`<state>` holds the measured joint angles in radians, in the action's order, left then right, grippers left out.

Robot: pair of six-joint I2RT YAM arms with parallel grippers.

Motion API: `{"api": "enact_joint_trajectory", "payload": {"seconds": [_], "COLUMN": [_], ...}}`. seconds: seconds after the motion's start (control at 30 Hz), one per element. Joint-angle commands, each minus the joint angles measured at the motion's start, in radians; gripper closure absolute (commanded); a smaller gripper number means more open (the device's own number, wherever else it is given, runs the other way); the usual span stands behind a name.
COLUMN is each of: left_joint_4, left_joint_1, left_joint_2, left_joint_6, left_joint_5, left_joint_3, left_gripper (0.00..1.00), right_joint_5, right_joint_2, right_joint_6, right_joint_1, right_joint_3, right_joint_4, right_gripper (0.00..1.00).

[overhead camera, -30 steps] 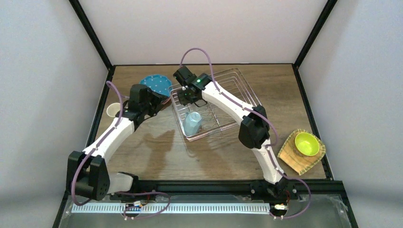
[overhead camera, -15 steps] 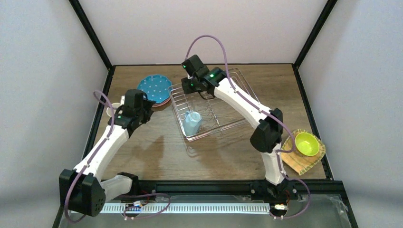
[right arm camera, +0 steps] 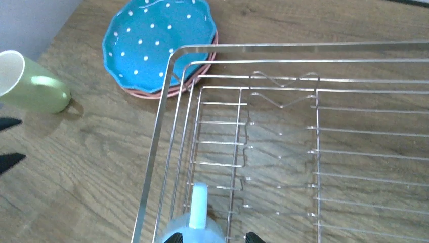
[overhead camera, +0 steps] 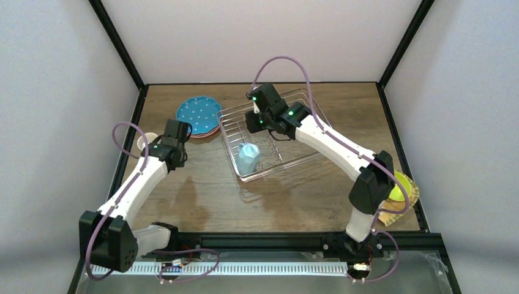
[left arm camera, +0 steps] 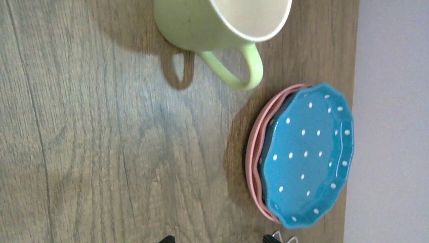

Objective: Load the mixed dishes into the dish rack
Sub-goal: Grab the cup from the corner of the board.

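Since the left pincer (left arm camera: 217, 239) hangs spread and empty near the green mug (left arm camera: 212, 20), it should straddle the rim squarely; the right pincer (right arm camera: 212, 237), also spread, hovers over the rack (right arm camera: 303, 45).

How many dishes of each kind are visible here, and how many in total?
Plates: 2 (blue dotted round plate, pink plate beneath)
Mugs: 2 (pale green mug, light blue mug)
Bowls: 1 (lime bowl)
Total: 5
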<state>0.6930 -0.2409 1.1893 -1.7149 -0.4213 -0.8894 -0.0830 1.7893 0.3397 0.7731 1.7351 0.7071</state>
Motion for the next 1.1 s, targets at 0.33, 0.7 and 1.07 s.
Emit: {"api": "enact_joint_trajectory", "payload": {"seconds": [0.33,0.7,1.07], "left_joint_4": [0.202,0.125,-0.036], "left_joint_1": [0.150,0.424,0.570], "left_joint_2": [-0.070,-0.027,0.156], "left_joint_6": [-0.026,0.207,0.490], "left_joint_5": [-0.141,-0.018,0.149], "left_joint_3": [-0.069,-0.065,-0.113], "left_gripper": [0.00,0.00,0.00], "right_joint_5": [0.033,0.043,0.041], "right_joint_2": [-0.150,-0.127,-0.076], "right_joint_6": [-0.042,-0.058,-0.084], "right_joint_1": [-0.003,-0.003,-0.003], "right_joint_3": [-0.192,-0.170,-0.120], "right_joint_4": [-0.106,-0.116,-0.116], "right_gripper": [0.30,0.29,0.29]}}
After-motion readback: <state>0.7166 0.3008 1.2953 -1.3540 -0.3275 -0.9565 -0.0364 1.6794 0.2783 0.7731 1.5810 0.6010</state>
